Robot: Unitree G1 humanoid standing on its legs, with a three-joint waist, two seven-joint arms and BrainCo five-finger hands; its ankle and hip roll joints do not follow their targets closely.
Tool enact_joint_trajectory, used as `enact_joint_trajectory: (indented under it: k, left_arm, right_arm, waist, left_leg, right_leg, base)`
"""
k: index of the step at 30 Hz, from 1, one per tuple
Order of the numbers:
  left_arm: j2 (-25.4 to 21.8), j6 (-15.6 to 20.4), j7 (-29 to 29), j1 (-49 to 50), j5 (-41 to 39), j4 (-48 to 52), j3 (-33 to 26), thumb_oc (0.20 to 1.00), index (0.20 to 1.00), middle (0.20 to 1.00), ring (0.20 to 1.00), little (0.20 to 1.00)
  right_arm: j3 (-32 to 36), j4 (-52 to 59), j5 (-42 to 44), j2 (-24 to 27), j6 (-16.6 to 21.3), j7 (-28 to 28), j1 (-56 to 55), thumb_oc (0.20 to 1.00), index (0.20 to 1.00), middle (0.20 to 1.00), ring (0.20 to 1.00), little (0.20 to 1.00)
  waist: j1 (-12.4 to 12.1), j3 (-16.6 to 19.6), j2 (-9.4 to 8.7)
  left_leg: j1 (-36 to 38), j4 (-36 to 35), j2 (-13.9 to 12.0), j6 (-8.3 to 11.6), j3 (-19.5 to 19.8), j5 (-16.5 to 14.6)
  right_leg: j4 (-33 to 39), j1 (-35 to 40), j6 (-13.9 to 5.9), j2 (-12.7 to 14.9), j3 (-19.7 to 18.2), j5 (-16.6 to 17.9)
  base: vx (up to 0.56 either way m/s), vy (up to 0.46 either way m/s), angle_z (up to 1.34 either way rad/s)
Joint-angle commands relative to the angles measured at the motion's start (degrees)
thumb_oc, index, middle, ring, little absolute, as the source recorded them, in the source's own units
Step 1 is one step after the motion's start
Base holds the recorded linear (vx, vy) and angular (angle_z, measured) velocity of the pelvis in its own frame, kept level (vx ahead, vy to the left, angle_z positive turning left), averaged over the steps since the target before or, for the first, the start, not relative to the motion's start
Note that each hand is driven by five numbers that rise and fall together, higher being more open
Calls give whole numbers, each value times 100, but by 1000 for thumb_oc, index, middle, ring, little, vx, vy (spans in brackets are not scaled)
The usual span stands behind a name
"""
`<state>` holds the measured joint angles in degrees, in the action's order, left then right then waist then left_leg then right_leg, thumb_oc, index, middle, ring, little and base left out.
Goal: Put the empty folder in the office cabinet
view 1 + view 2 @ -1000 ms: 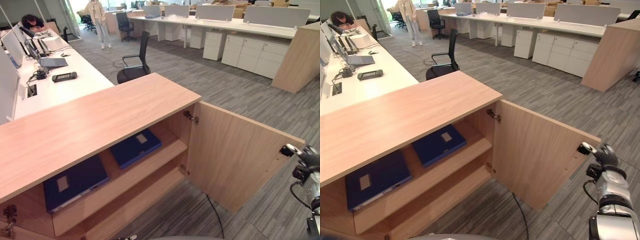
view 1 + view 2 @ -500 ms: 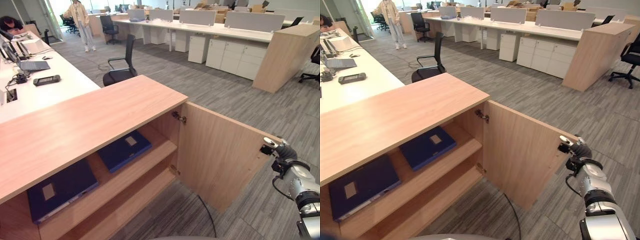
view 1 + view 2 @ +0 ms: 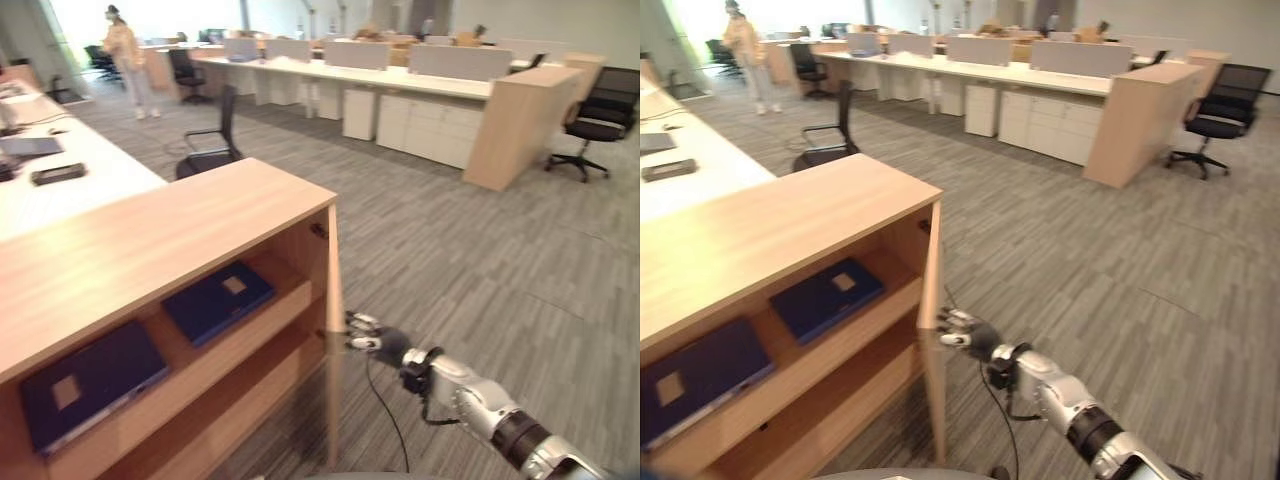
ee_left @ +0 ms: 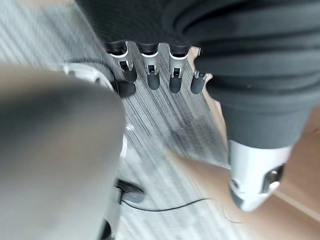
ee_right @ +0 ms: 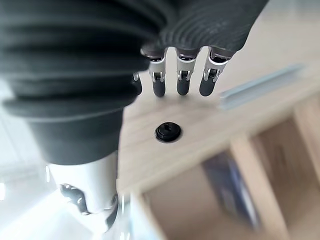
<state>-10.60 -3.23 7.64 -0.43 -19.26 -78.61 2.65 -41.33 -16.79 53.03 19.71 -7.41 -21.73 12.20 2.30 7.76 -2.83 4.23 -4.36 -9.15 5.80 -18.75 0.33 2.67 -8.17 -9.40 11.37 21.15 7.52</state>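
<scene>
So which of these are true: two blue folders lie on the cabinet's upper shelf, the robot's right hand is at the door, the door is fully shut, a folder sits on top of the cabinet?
1. Two blue folders lie on the cabinet's upper shelf: true.
2. The right hand is at the door: true.
3. The door is fully shut: false, it stands edge-on with the shelves exposed.
4. A folder sits on the cabinet top: false, the top is bare.

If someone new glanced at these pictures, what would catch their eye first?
Probably the open wooden cabinet with two dark blue folders lying flat on its upper shelf. Next, the right hand at the outer edge of the cabinet door, which stands edge-on to the camera.
</scene>
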Motion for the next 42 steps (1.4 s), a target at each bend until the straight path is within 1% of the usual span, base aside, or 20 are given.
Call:
enact_joint_trajectory:
  k: [1,5,7,9,11,12,13,14,15,16,18,19,20,21,24,26,28,36,40,42]
  left_arm:
    - [43,152,-83,-250,290,-172,141,1000,1000,1000,1000,1000]
    - [173,192,-170,-396,236,-91,388,1000,1000,1000,1000,1000]
    - [204,205,-194,-462,181,-63,470,1000,1000,1000,1000,1000]
    - [222,245,-189,-515,167,-27,589,1000,1000,1000,1000,1000]
    - [231,259,-103,-485,145,-21,674,1000,1000,1000,1000,1000]
    - [244,256,-6,-452,190,-12,760,1000,1000,1000,1000,1000]
    - [255,251,32,-439,234,-8,813,1000,1000,1000,1000,1000]
    - [339,230,194,-417,394,-52,1033,1000,1000,1000,1000,1000]
    - [348,231,224,-445,392,-68,1130,1000,1000,1000,1000,1000]
    - [383,259,170,-480,271,-18,1314,1000,1000,1000,1000,1000]
    - [391,304,112,-527,200,-14,1467,1000,1000,1000,1000,1000]
    - [390,304,112,-530,200,-15,1468,1000,1000,1000,1000,1000]
    - [385,322,78,-595,238,-13,1668,1000,1000,1000,1000,1000]
    - [396,312,85,-573,293,-53,1689,1000,1000,1000,1000,1000]
    - [414,306,32,-544,271,-135,1603,1000,1000,1000,1000,1000]
    - [406,310,29,-516,242,-167,1546,1000,1000,1000,1000,1000]
    - [424,310,-7,-396,184,-206,1458,1000,1000,1000,1000,1000]
    - [381,281,-10,-107,-97,-151,1241,1000,1000,1000,1000,1000]
    - [382,291,-51,-100,-136,-135,1206,1000,1000,1000,1000,1000]
    - [404,291,-73,-97,-168,-117,1194,1000,1000,1000,1000,1000]
  right_arm:
    - [-209,177,443,-648,51,-387,682,1000,1000,1000,1000,1000]
    - [-600,-205,616,-1265,-48,-313,397,1000,1000,1000,1000,1000]
    - [-720,-378,688,-1396,-134,-337,266,1000,1000,1000,1000,1000]
    - [-831,-575,508,-1324,-88,-406,189,1000,1000,1000,1000,1000]
    - [-722,-829,105,-1120,57,-460,119,1000,1000,1000,1000,1000]
    - [-554,-1233,-498,-954,185,-431,30,1000,1000,1000,1000,1000]
    - [-470,-1454,-780,-919,172,-463,-22,1000,1000,1000,1000,1000]
    - [158,-2594,-1539,-921,279,-278,-322,1000,1000,1000,1000,1000]
    - [421,-3004,-1779,-961,378,-151,-384,1000,1000,1000,1000,1000]
    - [882,-3774,-2252,-1051,538,153,-353,1000,1000,1000,1000,1000]
    - [1271,-4701,-2718,-1140,550,473,-170,1000,1000,1000,1000,1000]
    - [1273,-4704,-2718,-1142,552,472,-166,1000,1000,1000,1000,1000]
    - [1794,-5403,-2676,-1223,523,680,-74,1000,1000,1000,1000,1000]
    - [2048,-5723,-2647,-1242,496,770,-65,1000,1000,1000,1000,1000]
    - [2791,-6228,-2104,-1186,504,940,-126,1000,1000,1000,1000,1000]
    - [2950,-6350,-1997,-1126,554,1006,-158,1000,1000,1000,1000,1000]
    - [3281,-6588,-1776,-1037,612,1140,-232,1000,1000,1000,1000,1000]
    - [3612,-6663,-1557,-812,740,1302,-436,1000,1000,1000,1000,1000]
    - [3668,-6660,-1522,-785,767,1329,-500,1000,1000,1000,1000,1000]
    - [3705,-6635,-1483,-758,774,1333,-546,1000,1000,1000,1000,1000]
  waist:
    - [-186,-431,-52]
    - [-265,-474,-86]
    - [-299,-495,-97]
    - [-343,-524,-121]
    - [-414,-545,-93]
    - [-482,-563,-40]
    - [-499,-574,-2]
    - [-552,-702,205]
    - [-513,-741,225]
    - [-345,-804,264]
    - [-195,-849,323]
    - [-199,-838,321]
    - [-171,-872,254]
    - [-207,-821,228]
    - [-226,-767,245]
    - [-234,-756,248]
    - [-295,-761,239]
    - [-425,-804,209]
    - [-441,-850,221]
    - [-431,-921,233]
  left_leg:
    - [200,257,473,-285,-231,-387]
    - [120,279,498,-306,-202,-367]
    - [68,288,520,-313,-128,-356]
    - [-7,288,561,-328,0,-349]
    - [-103,293,661,-368,190,-349]
    - [-177,329,799,-438,402,-368]
    - [-200,344,873,-475,509,-376]
    - [-63,280,1128,-585,1036,-490]
    - [-68,257,1183,-621,1255,-477]
    - [-232,273,1162,-631,1567,-329]
    - [-371,333,1117,-586,1940,-262]
    - [-388,336,1118,-586,1936,-259]
    - [-428,393,1210,-583,2241,-274]
    - [-449,423,1246,-584,2349,-294]
    - [-451,466,1151,-496,2617,-297]
    - [-471,515,1119,-453,2688,-319]
    - [-497,618,1016,-357,2844,-340]
    - [-492,751,770,-134,3129,-320]
    - [-510,816,737,-73,3193,-306]
    - [-619,896,711,-17,3164,-245]
  right_leg:
    - [134,644,105,-147,-13,-162]
    - [85,588,80,-70,105,-107]
    - [74,582,72,-30,155,-97]
    - [43,576,51,29,208,-90]
    - [-9,598,7,151,312,-93]
    - [-150,635,-31,323,421,-119]
    - [-282,636,-45,434,501,-149]
    - [-1048,636,-177,945,624,-201]
    - [-1260,624,-208,1095,582,-141]
    - [-1249,470,-13,1016,3,-156]
    - [-968,251,46,398,-1099,-545]
    - [-965,235,46,399,-1103,-539]
    - [-659,291,22,53,-1618,-655]
    - [-579,379,26,57,-1539,-614]
    - [-490,545,101,-158,-1402,-761]
    - [-452,584,137,-212,-1332,-791]
    - [-429,658,222,-349,-1197,-896]
    - [-353,909,391,-628,-782,-1101]
    - [-371,990,442,-668,-655,-1190]
    - [-402,1010,488,-649,-492,-1251]
  base:
    - [-49,29,30]
    - [-59,47,18]
    - [-56,61,-24]
    - [-58,78,69]
    - [-55,116,56]
    - [-39,157,81]
    - [28,338,90]
    - [44,285,96]
    - [-55,207,115]
    - [-114,-38,143]
    - [-47,-73,145]
    - [76,-79,121]
    - [132,-103,120]
    - [201,-176,118]
    - [171,-174,173]
    - [123,-139,51]
    - [130,-186,22]
    - [86,-138,30]
    - [39,-61,21]
    - [-14,-51,31]
